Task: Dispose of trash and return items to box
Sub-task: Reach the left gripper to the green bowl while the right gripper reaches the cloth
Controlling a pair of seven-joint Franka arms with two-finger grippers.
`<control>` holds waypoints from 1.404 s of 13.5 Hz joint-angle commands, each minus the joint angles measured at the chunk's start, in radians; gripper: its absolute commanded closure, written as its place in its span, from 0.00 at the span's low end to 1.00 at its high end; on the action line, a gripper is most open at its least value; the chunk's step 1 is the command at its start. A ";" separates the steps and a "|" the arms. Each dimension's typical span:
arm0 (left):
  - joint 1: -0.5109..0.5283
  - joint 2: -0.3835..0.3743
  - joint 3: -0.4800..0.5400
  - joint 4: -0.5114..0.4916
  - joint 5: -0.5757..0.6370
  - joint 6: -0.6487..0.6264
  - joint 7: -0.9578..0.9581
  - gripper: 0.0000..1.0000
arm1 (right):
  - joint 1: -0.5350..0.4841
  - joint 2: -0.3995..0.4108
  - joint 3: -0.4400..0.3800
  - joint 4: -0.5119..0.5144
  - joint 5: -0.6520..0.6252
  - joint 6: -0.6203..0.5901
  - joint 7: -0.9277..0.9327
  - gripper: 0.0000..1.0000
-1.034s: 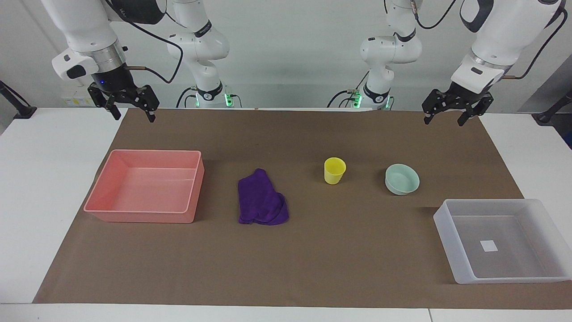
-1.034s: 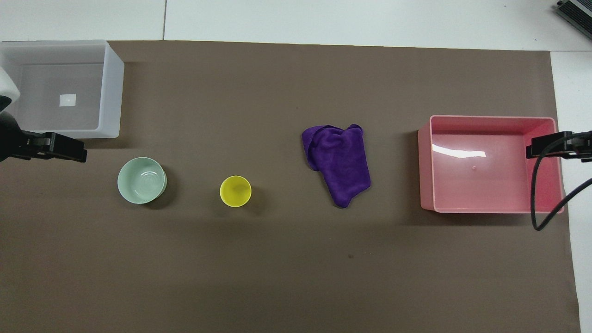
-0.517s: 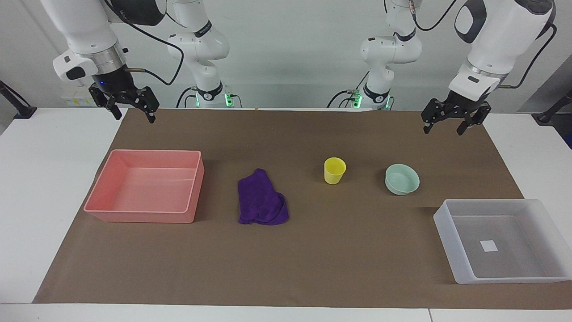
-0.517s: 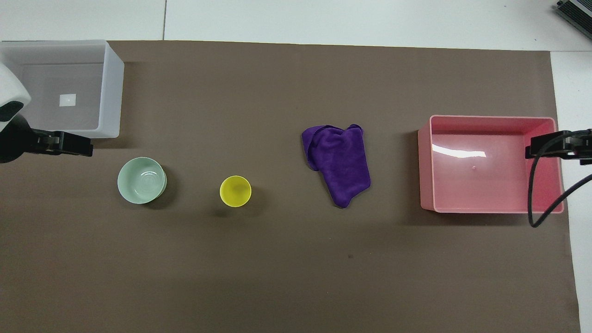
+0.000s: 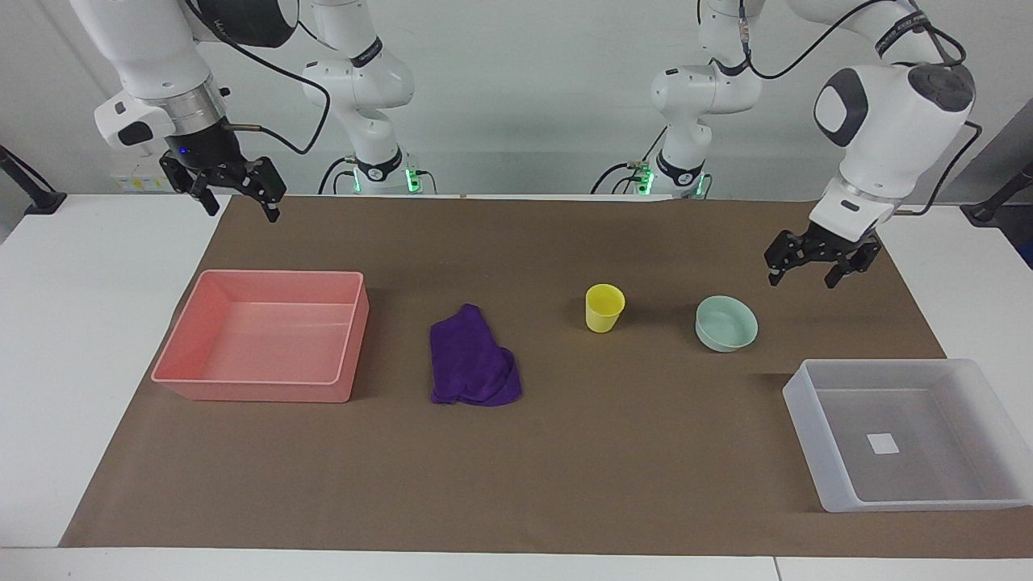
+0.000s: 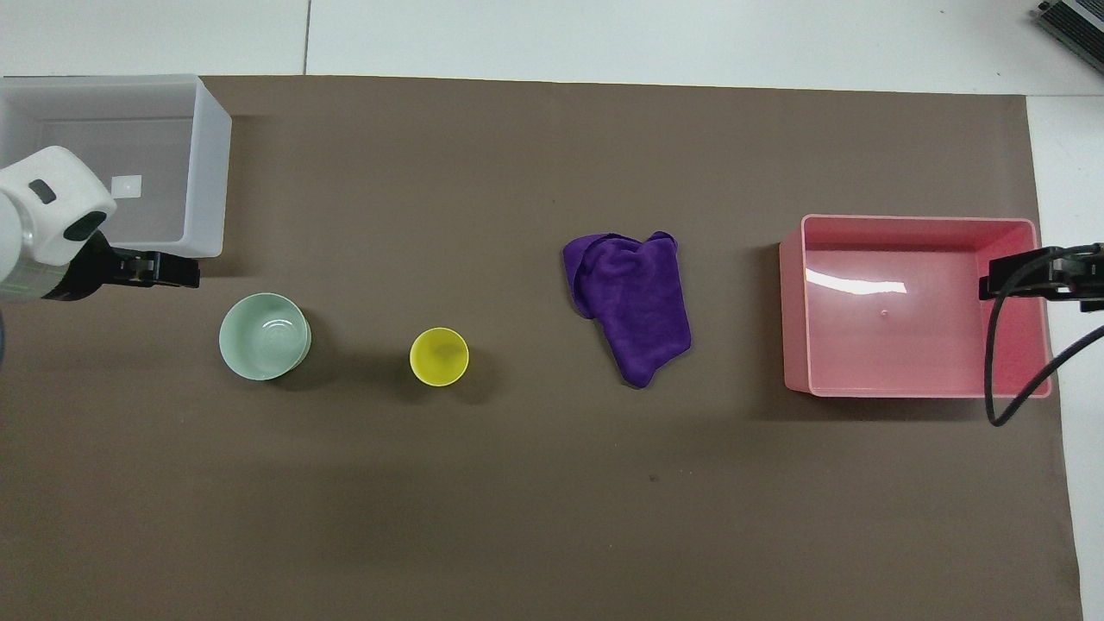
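The left pincer (image 5: 815,270), at the frame's right, hangs open and empty just above the bowl (image 5: 726,323). The right pincer (image 5: 236,198), upper left, is open and empty above the pink bin (image 5: 194,339).

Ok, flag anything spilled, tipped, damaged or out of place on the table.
Nothing stands out. The yellow cup and mint bowl stand upright, the purple rag lies crumpled between cup and pink bin; nothing spilled.

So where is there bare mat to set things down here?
The broad strip of brown mat nearer the robots than the bowl, cup and purple rag is bare. So is the patch between rag and clear bin. Bowl and cup sit closest.
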 commanded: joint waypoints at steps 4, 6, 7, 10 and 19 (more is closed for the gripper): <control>0.002 0.055 -0.006 -0.200 0.015 0.277 0.012 0.00 | 0.125 0.081 0.017 -0.030 0.001 0.157 0.051 0.00; -0.001 0.055 -0.006 -0.281 0.015 0.374 0.012 0.00 | 0.202 0.128 0.017 -0.030 0.001 0.219 0.095 0.00; -0.004 0.064 -0.006 -0.309 0.015 0.406 0.012 0.00 | 0.224 0.153 0.017 -0.031 0.001 0.246 0.097 0.00; -0.003 0.104 -0.006 -0.317 0.015 0.426 0.012 0.17 | 0.284 0.223 0.018 -0.031 0.021 0.349 0.141 0.00; -0.006 0.080 -0.009 -0.234 0.015 0.281 0.014 1.00 | 0.439 0.467 0.018 -0.079 0.041 0.691 0.281 0.00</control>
